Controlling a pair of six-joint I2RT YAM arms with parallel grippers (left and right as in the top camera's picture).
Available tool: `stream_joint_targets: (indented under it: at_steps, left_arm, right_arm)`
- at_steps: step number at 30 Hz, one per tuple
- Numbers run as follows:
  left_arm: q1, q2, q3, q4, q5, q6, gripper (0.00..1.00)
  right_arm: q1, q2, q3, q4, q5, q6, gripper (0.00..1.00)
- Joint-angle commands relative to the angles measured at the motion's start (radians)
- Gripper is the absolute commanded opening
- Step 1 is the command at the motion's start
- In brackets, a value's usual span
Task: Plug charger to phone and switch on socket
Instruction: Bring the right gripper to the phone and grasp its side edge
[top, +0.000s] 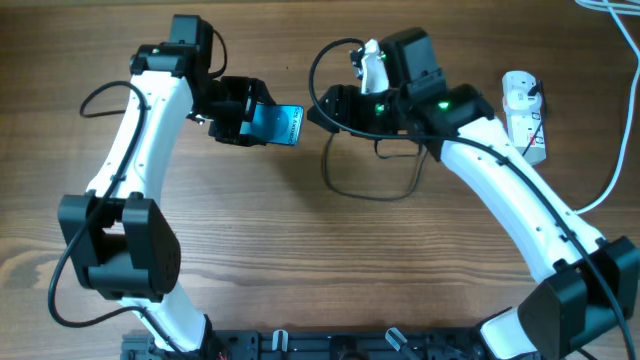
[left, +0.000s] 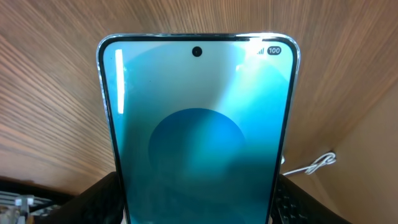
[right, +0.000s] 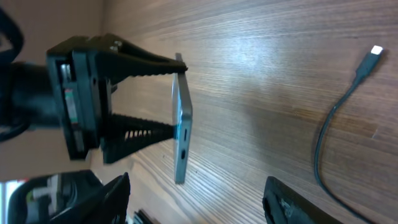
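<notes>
My left gripper (top: 256, 120) is clamped on the phone (top: 281, 125) with a ribbed finger (right: 146, 62) on each long side. It holds the phone off the table (top: 300, 260), toward the far edge and a little left of the middle. The lit teal screen fills my left wrist view, so only the finger ends show there, cut off at the bottom. From the right wrist I see the phone edge-on, with two small dark openings in that edge. My right gripper (right: 198, 202) faces that edge from nearby, jaws apart with nothing between them; only the finger ends show, cropped by the bottom of the picture. The charger (right: 324, 140) lies loose on the table near the middle. Its connector tip (right: 375, 50) rests on the wood, apart from the phone, and from overhead I cannot pick the tip out. The socket (top: 524, 115) sits toward the far right corner, its switch too small to read. The white cord (top: 612, 175) runs along the right edge.
</notes>
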Motion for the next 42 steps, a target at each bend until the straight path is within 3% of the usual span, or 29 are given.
stream_joint_targets:
  at_steps: [1, 15, 25, 30, 42]
  left_arm:
    - [-0.016, -0.042, 0.024, 0.006, 0.002, -0.051, 0.04]
    - [-0.022, -0.042, 0.024, 0.006, 0.002, -0.050, 0.04]
    - [-0.022, -0.042, 0.024, 0.006, 0.002, -0.049, 0.05]
    - [-0.022, -0.042, 0.024, 0.006, 0.002, -0.050, 0.05]
    - [-0.022, -0.042, 0.024, 0.006, 0.002, -0.050, 0.05]
  right_arm:
    - [0.030, 0.014, 0.021, 0.044, 0.061, 0.066, 0.68]
    - [0.125, 0.159, 0.021, 0.156, 0.073, 0.115, 0.59]
    - [0.148, 0.202, 0.021, 0.220, 0.072, 0.130, 0.46]
    - [0.148, 0.202, 0.021, 0.237, 0.071, 0.130, 0.34]
    - [0.148, 0.202, 0.021, 0.235, 0.063, 0.130, 0.22]
